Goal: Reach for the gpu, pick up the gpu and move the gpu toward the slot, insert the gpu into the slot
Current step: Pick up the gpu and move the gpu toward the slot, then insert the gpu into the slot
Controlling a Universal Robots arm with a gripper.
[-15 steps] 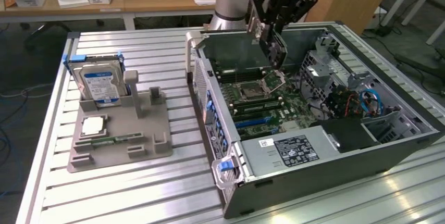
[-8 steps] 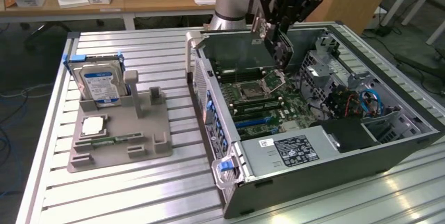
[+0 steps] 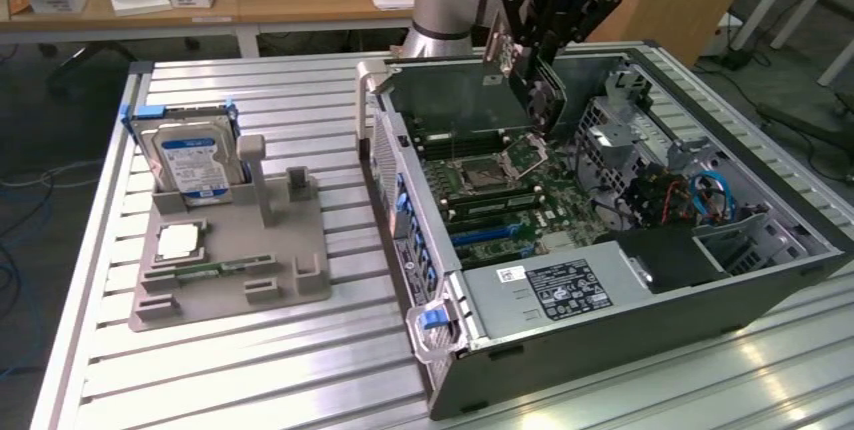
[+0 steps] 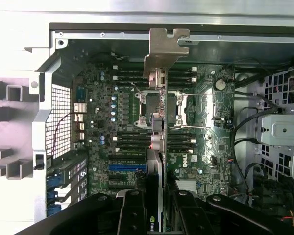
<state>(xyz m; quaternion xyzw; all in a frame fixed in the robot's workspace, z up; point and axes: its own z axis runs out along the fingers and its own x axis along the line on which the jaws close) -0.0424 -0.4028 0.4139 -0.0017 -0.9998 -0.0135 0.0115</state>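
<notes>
Slatted aluminium table [image 3: 267, 370] filled most of the exterior view, with a wooden desk [image 3: 267, 0] across the upper left of the frame. The gripper [image 3: 537, 55] hung at the upper centre of that view, over the open computer case [image 3: 641, 320]. Its jaws were clamped on the gpu [image 3: 545, 100], one finger on each face of the card. In the wrist view the gripper [image 4: 158, 196] showed the same grip. The two black fingers [image 4: 132, 210] pressed the gpu [image 4: 156, 171], which was seen edge-on. The card's grey metal bracket [image 4: 164, 49] stood at the far end, near the case rim [image 4: 235, 36].

The gpu was held upright in the air above the motherboard [image 3: 507, 190] and was not seated in any slot. In the exterior view its lower end was just above the processor socket [image 3: 527, 158]. In the wrist view its thin edge crossed that socket [image 4: 179, 110], and a blue slot [image 4: 127, 168] lay just beside the card.

A power supply [image 3: 561, 285] with a white label sat in the case at the lower centre of the exterior view. Well apart, at the exterior view's left, a grey holder [image 3: 287, 260] rested on the table. It carried an upright hard drive [image 3: 191, 160], a square processor chip [image 3: 180, 240] and a small memory stick [image 3: 214, 272].
</notes>
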